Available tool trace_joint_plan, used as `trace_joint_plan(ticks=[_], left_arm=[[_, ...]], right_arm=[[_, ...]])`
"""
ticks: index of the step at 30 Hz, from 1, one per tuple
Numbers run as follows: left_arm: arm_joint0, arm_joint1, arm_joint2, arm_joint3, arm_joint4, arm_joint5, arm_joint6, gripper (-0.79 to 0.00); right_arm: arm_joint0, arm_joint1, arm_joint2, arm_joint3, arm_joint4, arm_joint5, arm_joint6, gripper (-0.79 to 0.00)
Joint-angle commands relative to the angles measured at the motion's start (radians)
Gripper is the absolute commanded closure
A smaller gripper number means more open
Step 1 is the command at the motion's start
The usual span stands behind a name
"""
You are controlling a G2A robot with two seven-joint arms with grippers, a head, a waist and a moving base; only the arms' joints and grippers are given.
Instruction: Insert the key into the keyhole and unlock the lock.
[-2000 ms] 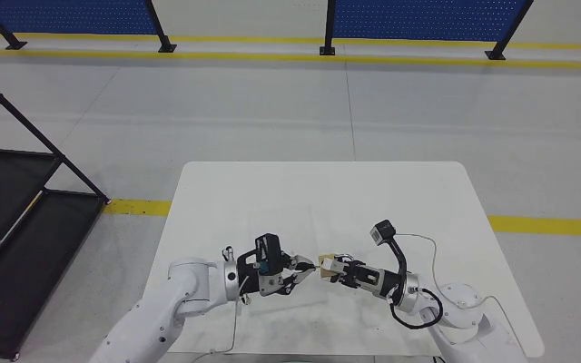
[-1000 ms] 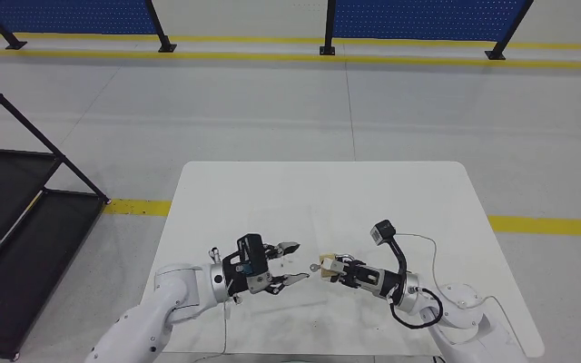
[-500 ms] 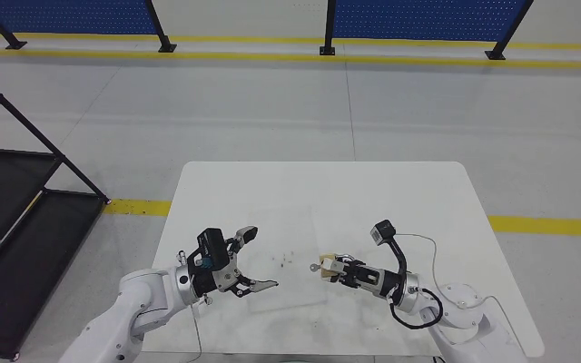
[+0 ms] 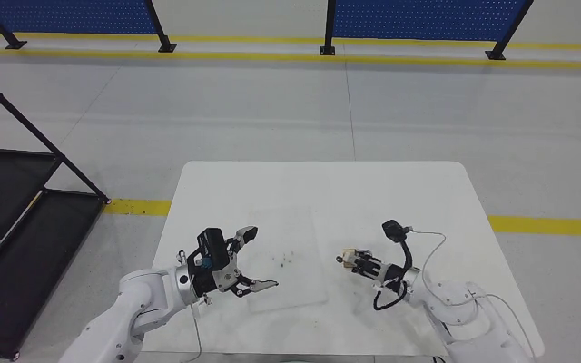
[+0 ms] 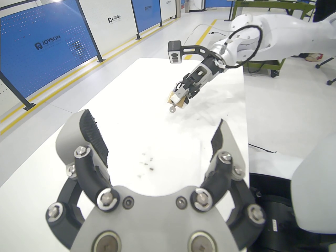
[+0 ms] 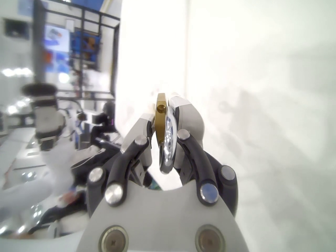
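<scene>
A small brass lock [image 5: 179, 99] is clamped in my right gripper [image 5: 181, 98], held just above the white table [image 4: 408, 200] right of its middle. A silver key [image 5: 172, 109] sticks out of the lock's end, towards my left arm. In the right wrist view the lock [image 6: 160, 114] stands edge-on between the shut fingers, its steel shackle [image 6: 167, 145] pointing back to the wrist. From above, that right gripper [image 4: 352, 262] is seen with the lock in it. My left gripper [image 4: 247, 261] hovers over the table's left half, open and holding nothing, well apart from the key.
Dark specks [image 4: 286, 263] mark the table between the two grippers. A black rack [image 4: 36, 209] stands on the floor to the left. Blue barrier panels [image 4: 418, 18] line the far side. The table's far half is bare.
My left gripper let go of the key, opened and pulled away to the left. In the last half second the right gripper drew back to the right with the lock.
</scene>
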State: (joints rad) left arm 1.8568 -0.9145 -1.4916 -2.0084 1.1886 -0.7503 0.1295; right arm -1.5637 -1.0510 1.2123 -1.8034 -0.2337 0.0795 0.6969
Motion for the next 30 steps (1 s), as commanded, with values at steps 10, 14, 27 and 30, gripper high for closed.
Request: trace_joint_plan(ticks=[10,14,27,30], left_arm=[[0.000,0.000,0.000,0.000,0.000,0.000,0.000,-0.785],[0.000,0.000,0.000,0.000,0.000,0.000,0.000,-0.785],[0.000,0.000,0.000,0.000,0.000,0.000,0.000,-0.785],[0.000,0.000,0.000,0.000,0.000,0.000,0.000,-0.785]], right_arm=[[0.033,-0.007,-0.073,0.032,-0.186,0.142,-0.038,0.000],[0.044,-0.010,-0.093,0.043,-0.229,0.179,-0.044,0.000],[0.044,-0.011,-0.084,0.031,-0.268,0.216,-0.038,-0.785],[0.039,-0.009,-0.073,0.019,-0.276,0.220,-0.043,-0.785]])
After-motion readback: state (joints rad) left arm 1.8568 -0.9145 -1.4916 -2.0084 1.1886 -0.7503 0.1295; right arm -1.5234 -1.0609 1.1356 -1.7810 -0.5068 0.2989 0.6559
